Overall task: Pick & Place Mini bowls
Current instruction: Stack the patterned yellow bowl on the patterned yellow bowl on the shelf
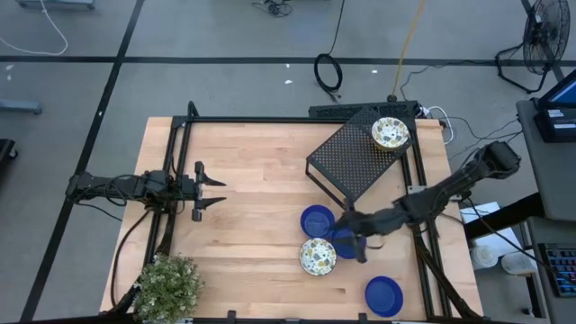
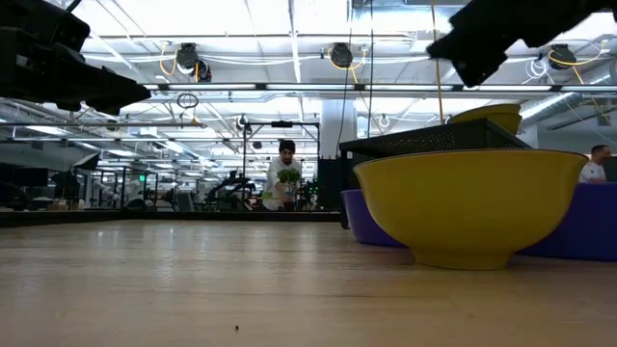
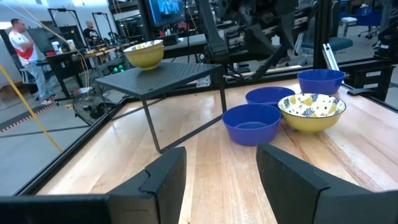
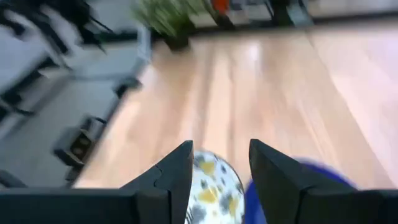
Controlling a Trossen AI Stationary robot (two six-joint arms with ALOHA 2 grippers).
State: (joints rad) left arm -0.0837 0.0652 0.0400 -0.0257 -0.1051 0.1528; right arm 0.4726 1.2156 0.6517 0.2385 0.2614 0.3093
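Note:
Three blue mini bowls and one floral mini bowl rest on their bases on the right half of the table. Another floral bowl sits on top of the black perforated box. My right gripper hangs open above the middle blue bowl, beside the floral one. In the right wrist view, the floral bowl shows below the open fingers. My left gripper waits open at the table's left, pointing level toward the bowls.
A potted plant stands at the near left corner. Black frame rails run along the table's sides and far edge. The box takes up the far right. Bare wood lies between the two grippers. People stand in the room behind the table.

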